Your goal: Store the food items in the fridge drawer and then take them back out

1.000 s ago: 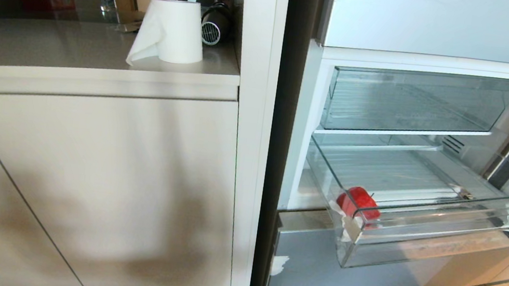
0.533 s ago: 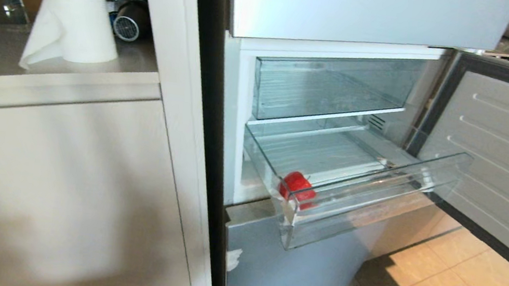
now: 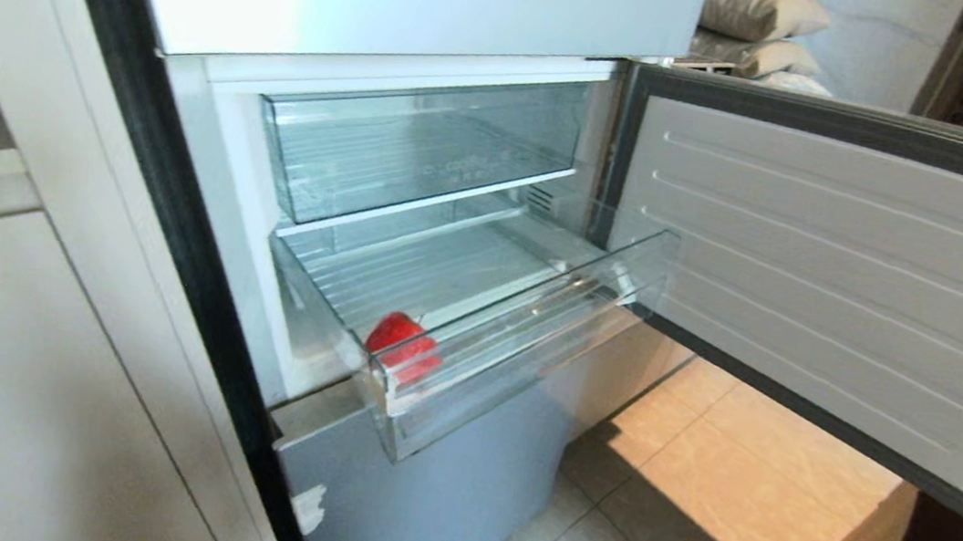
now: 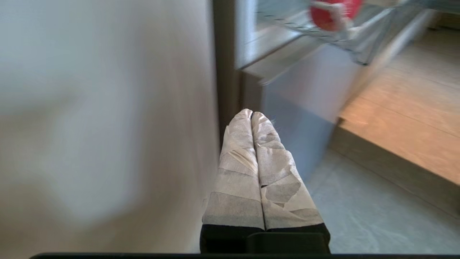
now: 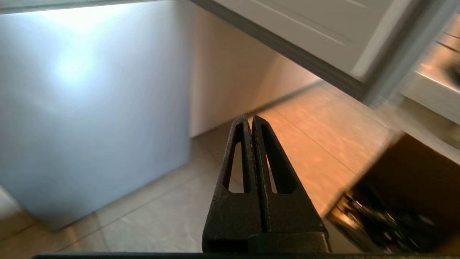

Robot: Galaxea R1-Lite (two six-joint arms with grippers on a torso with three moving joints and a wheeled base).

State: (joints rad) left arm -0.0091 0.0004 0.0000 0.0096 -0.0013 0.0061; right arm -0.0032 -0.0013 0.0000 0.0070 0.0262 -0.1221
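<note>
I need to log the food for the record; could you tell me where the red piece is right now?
In the head view, the red food item lies in the pulled-out fridge drawer, at its front left corner behind the clear lip.

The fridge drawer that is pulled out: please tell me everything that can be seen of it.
The fridge drawer is a wide, shallow pull-out of clear plastic with a ribbed floor and a thick, stepped transparent front lip. It stands pulled out of the fridge, below a taller clear bin and beside the open fridge door. One red food item lies inside at its front corner, against the lip. No gripper touches it.
</note>
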